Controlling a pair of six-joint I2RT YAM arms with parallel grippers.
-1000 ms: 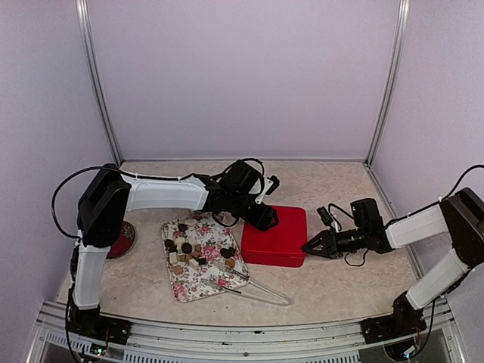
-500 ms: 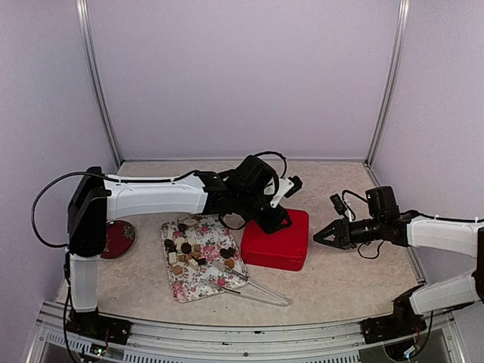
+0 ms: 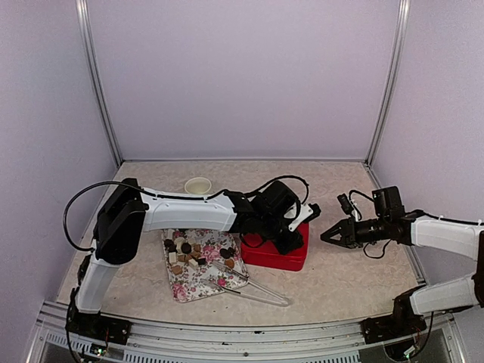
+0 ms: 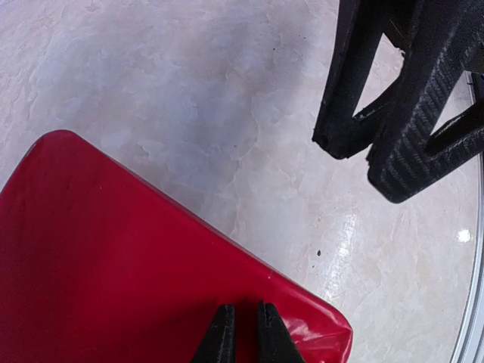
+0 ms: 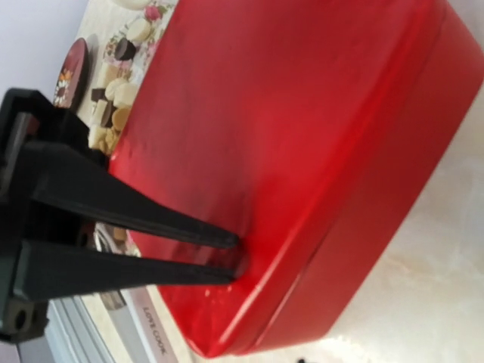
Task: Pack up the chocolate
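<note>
One glossy red rectangular tin [image 3: 276, 246] sits closed beside one floral tray [image 3: 181, 283] holding roughly fifteen brown, tan and cream chocolates [image 3: 187, 252]. The left gripper [image 4: 243, 333] hovers over the lid, fingers nearly together, gripping nothing. The right gripper [image 3: 325, 236], narrowly parted and empty, points at the tin's right side.

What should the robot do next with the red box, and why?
Probably grip the lid's edge and lift. The red box is shut, the chocolates sit on the tray, and the left gripper, nearly closed, rests at the box's corner.

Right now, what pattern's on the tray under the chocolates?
Tray: pink floral print on white, clearest in the top external view.
</note>
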